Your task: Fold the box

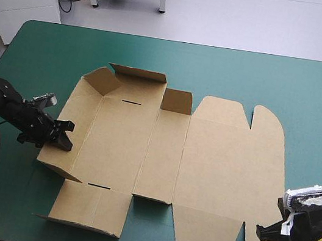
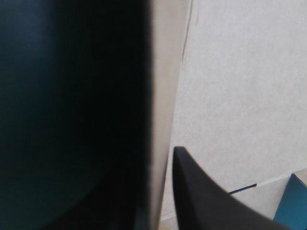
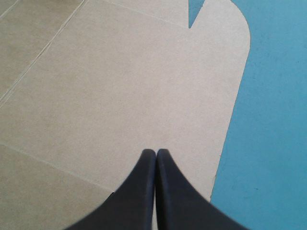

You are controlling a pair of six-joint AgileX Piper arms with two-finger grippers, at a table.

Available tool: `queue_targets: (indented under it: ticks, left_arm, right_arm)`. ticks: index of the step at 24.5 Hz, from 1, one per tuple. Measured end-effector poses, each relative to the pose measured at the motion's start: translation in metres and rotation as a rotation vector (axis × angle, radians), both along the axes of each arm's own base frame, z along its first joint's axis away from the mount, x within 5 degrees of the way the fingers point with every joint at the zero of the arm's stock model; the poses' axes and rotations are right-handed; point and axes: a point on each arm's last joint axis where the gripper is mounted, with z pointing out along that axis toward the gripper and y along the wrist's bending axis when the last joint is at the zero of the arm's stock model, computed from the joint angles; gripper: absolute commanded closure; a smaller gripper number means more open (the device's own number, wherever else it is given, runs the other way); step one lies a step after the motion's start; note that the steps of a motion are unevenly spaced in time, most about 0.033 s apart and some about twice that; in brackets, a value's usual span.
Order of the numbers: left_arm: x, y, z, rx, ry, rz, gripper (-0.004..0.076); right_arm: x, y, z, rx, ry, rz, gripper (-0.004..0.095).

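You have the box (image 1: 203, 165) mid-table on the teal-green cover (image 1: 313, 96), long axis running left to right, its rounded lid (image 1: 227, 187) flat toward the right edge. Your left gripper (image 1: 62, 135) pinches the raised left wall (image 1: 85, 114). Your right gripper (image 1: 266, 232), fingers pressed together, is at the lid's near right corner.

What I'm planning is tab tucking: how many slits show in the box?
2. One slit by the box's far wall, the other slit by its near fold; raised walls may hide more.
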Motion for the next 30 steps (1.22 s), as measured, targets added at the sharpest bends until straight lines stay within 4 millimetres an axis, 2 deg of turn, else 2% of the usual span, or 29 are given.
queue_targets:
  ticks: [8, 13, 16, 20, 25, 30]
  left_arm:
    - [0.000, -0.002, 0.004, -0.012, 0.000, 0.000, 0.0756]
    - [0.014, -0.011, 0.033, 0.128, -0.092, -0.090, 0.0756]
    - [0.025, -0.026, 0.052, 0.245, -0.153, -0.174, 0.0756]
    - [0.033, -0.060, 0.076, 0.397, -0.257, -0.336, 0.0756]
    - [0.033, -0.101, 0.100, 0.551, -0.382, -0.532, 0.0756]
    - [0.030, -0.130, 0.120, 0.762, -0.495, -0.710, 0.0756]
  right_arm:
    - [-0.003, -0.001, -0.004, -0.017, 0.052, -0.006, 0.0931]
    - [-0.006, -0.003, -0.009, -0.040, 0.114, -0.014, 0.0931]
    - [-0.007, -0.004, -0.009, -0.043, 0.124, -0.015, 0.0931]
    - [-0.008, -0.004, -0.010, -0.048, 0.139, -0.017, 0.0931]
    - [-0.009, -0.005, -0.012, -0.042, 0.170, -0.031, 0.0931]
    - [-0.013, -0.003, -0.015, -0.021, 0.221, -0.023, 0.0931]
